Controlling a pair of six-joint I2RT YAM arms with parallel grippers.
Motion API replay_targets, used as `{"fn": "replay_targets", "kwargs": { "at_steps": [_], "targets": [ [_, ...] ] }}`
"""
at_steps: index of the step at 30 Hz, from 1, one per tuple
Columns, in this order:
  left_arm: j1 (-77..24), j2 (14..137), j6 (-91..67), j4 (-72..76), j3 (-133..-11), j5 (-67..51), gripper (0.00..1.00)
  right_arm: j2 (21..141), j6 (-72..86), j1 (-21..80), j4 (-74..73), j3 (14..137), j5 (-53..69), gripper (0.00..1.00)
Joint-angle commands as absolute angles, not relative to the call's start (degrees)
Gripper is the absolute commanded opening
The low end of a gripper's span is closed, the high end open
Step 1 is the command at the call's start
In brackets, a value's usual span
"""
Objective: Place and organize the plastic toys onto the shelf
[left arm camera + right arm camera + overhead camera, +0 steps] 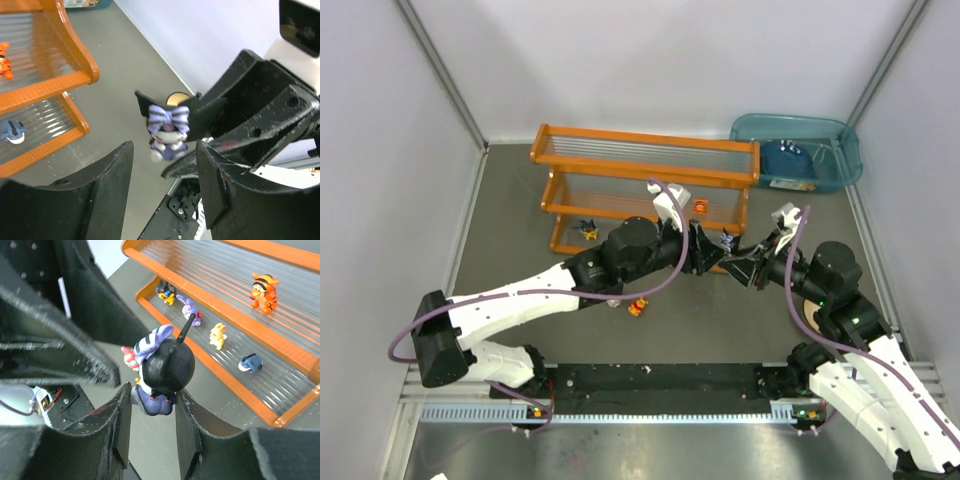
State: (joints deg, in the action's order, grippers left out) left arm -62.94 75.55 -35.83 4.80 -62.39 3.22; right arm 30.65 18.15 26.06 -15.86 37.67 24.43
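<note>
Closest to the arm bases, a small orange-yellow toy lies beside a pinkish-white one on the bench. Beyond it, the right end effector pinches a black-headed purple figurine by its body, in front of the shelf. The left end effector faces it with fingers spread wide, the figurine just ahead of them. On the shelf's lowest tier stand a black-yellow toy, a purple toy, a yellow toy and a blue toy. An orange tiger stands one tier higher. A teal bin sits at the far right.
</note>
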Motion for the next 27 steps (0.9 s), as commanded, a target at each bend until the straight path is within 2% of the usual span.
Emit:
{"fn": "replay_targets", "kwargs": {
  "at_steps": [1,18,25,27],
  "targets": [
    [-60.1,76.2,-34.6,5.3,-66.4,-1.5,0.58,30.9,17.8,25.9,-12.3,41.1,27.3,0.0],
    [-58.4,80.2,-34.9,4.1,-69.6,-10.0,0.55,30.9,17.6,26.1,-11.9,40.8,27.1,0.0],
    [-58.5,80.1,-34.6,3.3,-69.2,-10.0,0.47,30.8,17.5,26.0,-11.9,40.7,27.3,0.0],
    [-58.4,80.2,-34.6,3.3,-69.2,-10.0,0.41,30.8,17.5,26.0,-11.9,40.8,27.4,0.0]
  ]
}}
